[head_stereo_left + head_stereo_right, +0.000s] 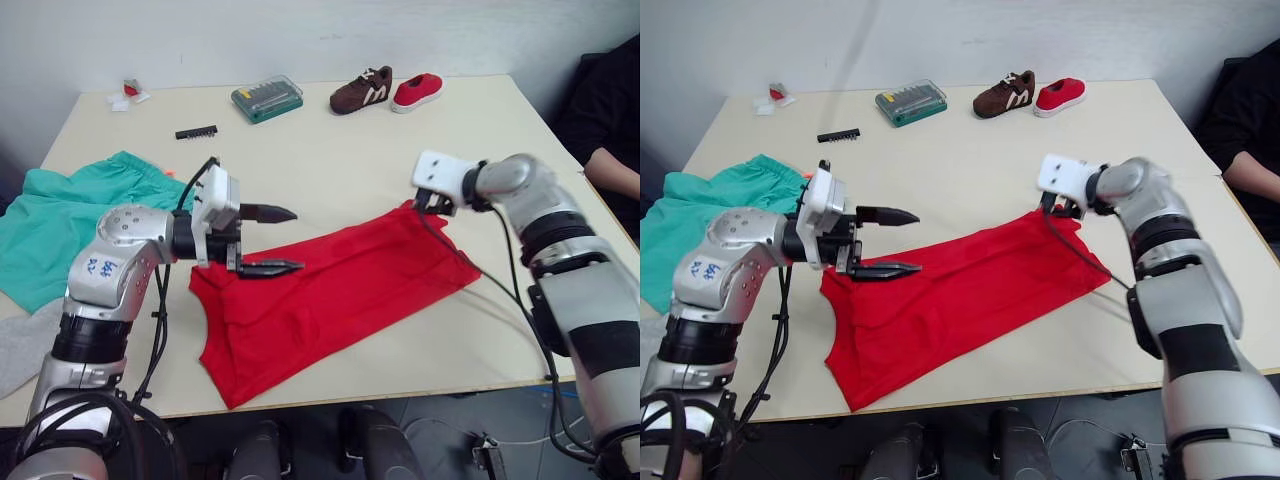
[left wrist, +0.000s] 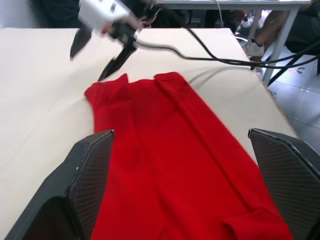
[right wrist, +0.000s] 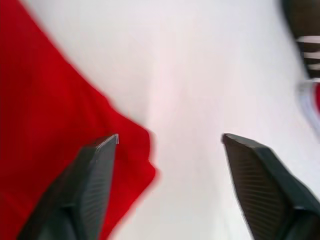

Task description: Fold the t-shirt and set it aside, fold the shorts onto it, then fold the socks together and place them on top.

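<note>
Silver-grey arms with black joint bands, white wrist blocks and looping black cables (blue scribbles mark the left one).

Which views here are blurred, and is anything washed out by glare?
Right wrist view: motion-smeared, the t-shirt edge and the shoes at the far corner lose their outlines, and the table looks washed out pale. Left wrist view: the t-shirt stays crisp, but the right gripper beyond it is slightly smeared. Head views: evenly lit, soft shadows under both arms, no strong glare.

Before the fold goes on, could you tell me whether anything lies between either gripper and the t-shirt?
Nothing visible does. The open left gripper hovers over one end of the t-shirt, the open right gripper at the opposite corner.
</note>
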`<state>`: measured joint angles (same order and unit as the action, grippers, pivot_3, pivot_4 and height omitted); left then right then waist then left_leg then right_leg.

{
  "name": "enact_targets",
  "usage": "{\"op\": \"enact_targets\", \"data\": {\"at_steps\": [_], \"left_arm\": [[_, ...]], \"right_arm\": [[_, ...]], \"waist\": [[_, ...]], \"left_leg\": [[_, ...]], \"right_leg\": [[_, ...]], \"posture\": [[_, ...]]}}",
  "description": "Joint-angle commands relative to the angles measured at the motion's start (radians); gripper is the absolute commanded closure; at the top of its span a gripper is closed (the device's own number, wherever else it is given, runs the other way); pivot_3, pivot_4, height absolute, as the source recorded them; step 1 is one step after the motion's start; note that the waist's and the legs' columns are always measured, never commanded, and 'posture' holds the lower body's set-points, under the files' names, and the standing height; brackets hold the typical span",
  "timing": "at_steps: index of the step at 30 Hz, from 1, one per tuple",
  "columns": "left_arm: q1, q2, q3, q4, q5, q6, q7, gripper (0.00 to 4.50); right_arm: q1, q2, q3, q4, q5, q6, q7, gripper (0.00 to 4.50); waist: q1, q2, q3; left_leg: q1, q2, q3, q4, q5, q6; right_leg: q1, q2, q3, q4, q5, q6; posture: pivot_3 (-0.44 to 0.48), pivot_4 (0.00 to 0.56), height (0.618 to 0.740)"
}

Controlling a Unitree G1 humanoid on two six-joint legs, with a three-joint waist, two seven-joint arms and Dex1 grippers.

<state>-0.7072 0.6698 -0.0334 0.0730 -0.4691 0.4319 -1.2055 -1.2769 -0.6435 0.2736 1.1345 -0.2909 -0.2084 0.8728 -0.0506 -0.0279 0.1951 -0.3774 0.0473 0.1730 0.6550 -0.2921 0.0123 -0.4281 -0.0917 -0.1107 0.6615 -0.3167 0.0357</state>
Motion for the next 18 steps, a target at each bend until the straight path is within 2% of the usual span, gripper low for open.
{"op": "enact_targets", "data": {"at_steps": [1,2,4,6,8,11,14,18], "left_arm": [[-0.095,-0.005,-0.042,0.179,0.061,-0.089,-0.093,0.0],[-0.158,-0.014,-0.074,0.289,0.099,-0.122,-0.136,0.0],[-0.257,-0.038,-0.119,0.468,0.162,-0.196,-0.195,0.0],[-0.33,-0.067,-0.149,0.621,0.225,-0.286,-0.214,0.0],[-0.396,-0.096,-0.169,0.771,0.288,-0.369,-0.219,0.0],[-0.476,-0.138,-0.174,0.949,0.34,-0.41,-0.236,0.0],[-0.515,-0.174,-0.179,1.052,0.387,-0.466,-0.25,0.0],[-0.551,-0.205,-0.168,1.142,0.439,-0.501,-0.218,0.0]], "right_arm": [[0.195,-0.093,-0.177,-0.457,0.199,0.362,0.123,0.01],[0.375,-0.136,-0.295,-0.774,0.273,0.631,0.14,0.01],[0.646,-0.168,-0.472,-1.256,0.365,1.038,0.127,0.01],[0.801,-0.137,-0.602,-1.569,0.419,1.334,0.085,0.01],[0.9,-0.073,-0.704,-1.8,0.441,1.585,0.037,0.01],[1.009,0.101,-0.832,-2.008,0.433,1.802,-0.051,0.01],[1.123,0.308,-0.88,-2.106,0.436,1.823,-0.152,0.01],[1.181,0.486,-0.862,-2.126,0.445,1.823,-0.266,0.01]], "waist": [[0.006,0.0,0.0],[0.022,0.0,0.0],[0.035,0.001,-0.001],[0.053,0.004,-0.002],[0.047,0.004,-0.002],[0.044,0.001,-0.004],[0.044,-0.001,-0.005],[0.044,-0.001,-0.005]], "left_leg": [[0.0,0.0,-0.001,0.0,0.0,0.0],[0.0,0.0,-0.001,0.0,0.0,0.0],[-0.005,0.001,-0.008,0.002,-0.001,-0.002],[-0.015,0.002,-0.012,0.005,-0.001,-0.002],[-0.02,0.002,-0.009,0.009,-0.001,-0.002],[-0.023,0.003,-0.009,0.013,0.0,0.0],[-0.024,0.004,-0.012,0.012,0.001,0.001],[-0.026,0.004,-0.012,0.012,0.002,0.001]], "right_leg": [[0.0,0.001,-0.001,-0.001,0.0,0.0],[0.0,0.001,-0.001,-0.001,0.0,0.0],[0.0,0.003,-0.003,-0.002,-0.001,0.001],[-0.008,0.005,-0.004,-0.001,-0.001,0.0],[-0.014,0.005,-0.003,0.002,0.0,-0.001],[-0.015,0.005,-0.004,0.002,0.004,-0.003],[-0.015,0.008,-0.006,-0.001,0.007,-0.005],[-0.017,0.008,-0.006,0.001,0.007,-0.005]], "posture": [[0.0,0.15,0.74],[0.0,0.15,0.74],[0.0,0.15,0.74],[0.0,0.15,0.74],[0.0,0.15,0.74],[0.0,0.15,0.74],[0.0,0.15,0.74],[0.0,0.15,0.74]]}}
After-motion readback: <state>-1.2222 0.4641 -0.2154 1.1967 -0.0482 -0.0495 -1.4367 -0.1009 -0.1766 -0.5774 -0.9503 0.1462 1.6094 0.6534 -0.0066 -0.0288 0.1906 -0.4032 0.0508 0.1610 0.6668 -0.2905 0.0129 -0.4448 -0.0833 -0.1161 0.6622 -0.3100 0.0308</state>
